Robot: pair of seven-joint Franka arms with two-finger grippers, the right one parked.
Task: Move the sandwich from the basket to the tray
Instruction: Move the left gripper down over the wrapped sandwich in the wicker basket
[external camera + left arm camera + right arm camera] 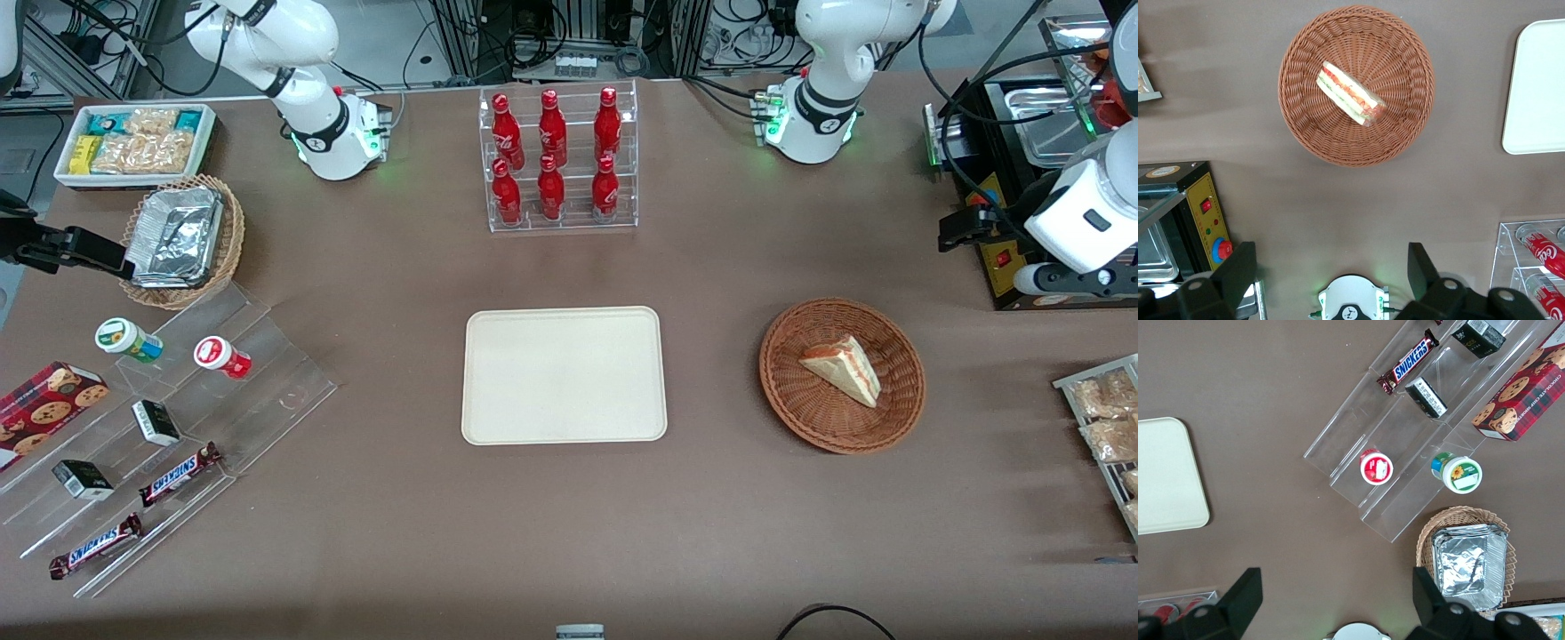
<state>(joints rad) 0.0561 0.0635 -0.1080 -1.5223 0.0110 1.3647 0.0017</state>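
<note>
Sandwich [843, 366] lies in basket [842, 375]; claw [1331, 277] (fingers spread) hangs high above.

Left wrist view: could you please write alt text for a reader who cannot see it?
A triangular white-bread sandwich lies in a round reddish-brown wicker basket on a brown table, with the open end effector high above it and a cream rectangular tray beside the basket.

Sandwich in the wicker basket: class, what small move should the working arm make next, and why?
Probably lower the hand toward the sandwich. The fingers are open and hold nothing, high above the table, while the sandwich lies loose in the basket and the tray beside it is bare. Closing that height gap likely comes before any grasp.
</note>
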